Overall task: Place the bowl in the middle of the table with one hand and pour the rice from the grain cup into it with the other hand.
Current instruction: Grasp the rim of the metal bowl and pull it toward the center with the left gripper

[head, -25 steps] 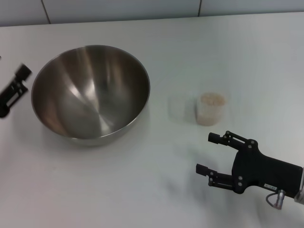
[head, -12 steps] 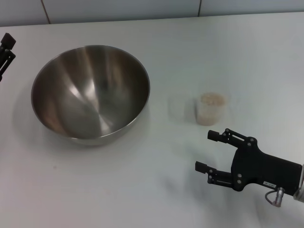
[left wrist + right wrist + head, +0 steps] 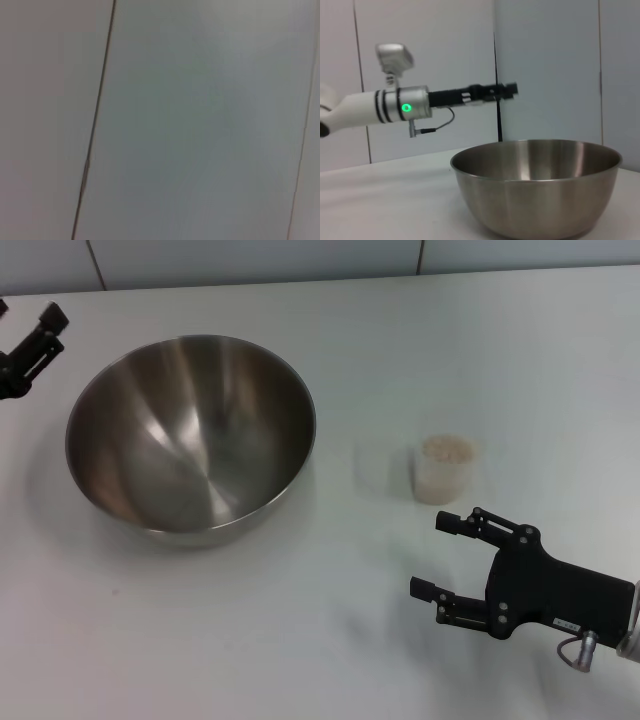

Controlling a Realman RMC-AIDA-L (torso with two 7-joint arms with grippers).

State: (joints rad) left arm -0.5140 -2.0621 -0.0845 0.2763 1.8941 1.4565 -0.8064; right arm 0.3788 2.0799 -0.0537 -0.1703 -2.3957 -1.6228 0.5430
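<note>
The steel bowl stands empty on the left half of the white table; the right wrist view shows it from the side. To its right stands the small frosted grain cup, upright, with rice up to near its rim. My right gripper hovers open just in front of the cup, nothing between its fingers, pointing toward the bowl's side. My left gripper is raised at the far left, clear of the bowl; it also shows above the bowl's rim as the left gripper in the right wrist view.
A grey tiled wall runs along the table's far edge. The left wrist view shows only pale wall panels with a dark seam. Bare tabletop lies between bowl and cup.
My left gripper has swung away from the bowl's left rim toward the far left corner. The right gripper has barely moved. Bowl and cup have not moved.
</note>
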